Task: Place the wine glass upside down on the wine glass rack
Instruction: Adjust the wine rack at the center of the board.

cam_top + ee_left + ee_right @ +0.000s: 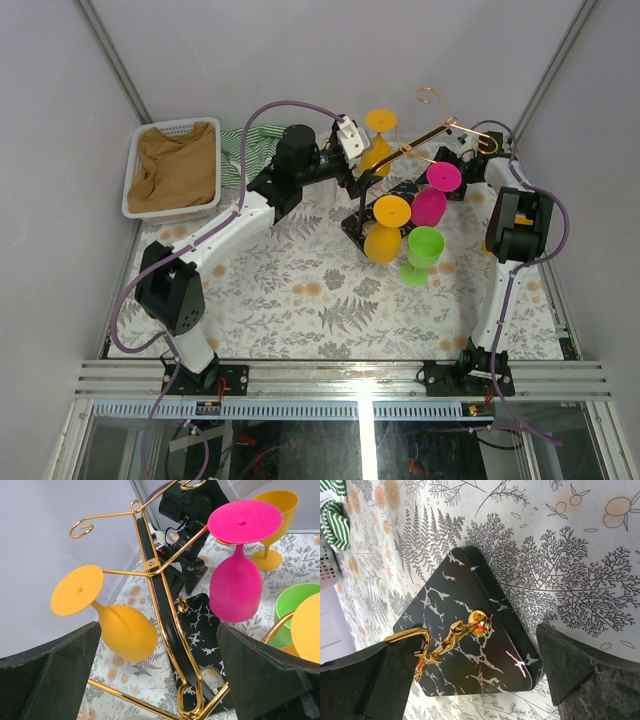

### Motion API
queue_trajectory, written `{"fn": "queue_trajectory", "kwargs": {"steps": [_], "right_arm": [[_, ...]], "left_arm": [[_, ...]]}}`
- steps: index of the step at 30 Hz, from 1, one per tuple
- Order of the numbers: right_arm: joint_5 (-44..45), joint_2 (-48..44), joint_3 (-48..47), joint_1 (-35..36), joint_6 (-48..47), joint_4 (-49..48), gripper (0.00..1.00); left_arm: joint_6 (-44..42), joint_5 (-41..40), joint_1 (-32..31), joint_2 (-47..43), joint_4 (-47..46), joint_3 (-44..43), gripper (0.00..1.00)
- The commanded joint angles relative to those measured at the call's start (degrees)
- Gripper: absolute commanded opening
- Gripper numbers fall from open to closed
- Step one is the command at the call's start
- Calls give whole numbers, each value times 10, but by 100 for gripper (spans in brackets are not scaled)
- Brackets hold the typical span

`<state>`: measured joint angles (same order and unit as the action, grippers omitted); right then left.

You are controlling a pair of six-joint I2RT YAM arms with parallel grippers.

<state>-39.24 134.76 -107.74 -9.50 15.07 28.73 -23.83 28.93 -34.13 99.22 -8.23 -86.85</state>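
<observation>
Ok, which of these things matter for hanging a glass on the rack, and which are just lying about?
For the job: wine glass rack, green wine glass, standing orange wine glass, left gripper, right gripper.
Lying about: white basket, brown cloth, striped cloth.

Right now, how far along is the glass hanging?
Done: the pink glass and two yellow glasses hang upside down on the rack. In hand: nothing; the left gripper and right gripper are open, empty. Left: the green glass and a third yellow glass stand upright on the cloth.
</observation>
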Motion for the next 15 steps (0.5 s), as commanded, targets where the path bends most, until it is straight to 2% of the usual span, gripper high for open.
{"fn": "queue_trajectory", "kwargs": {"steps": [1,15], "right_arm": [[48,28,17,-39,-23,8,100],[-41,35,43,-43,9,-35,99]], "left_arm": [[-4,-13,-3,13,29,13,100],[-3,-20,-3,15,15,24,100]]}}
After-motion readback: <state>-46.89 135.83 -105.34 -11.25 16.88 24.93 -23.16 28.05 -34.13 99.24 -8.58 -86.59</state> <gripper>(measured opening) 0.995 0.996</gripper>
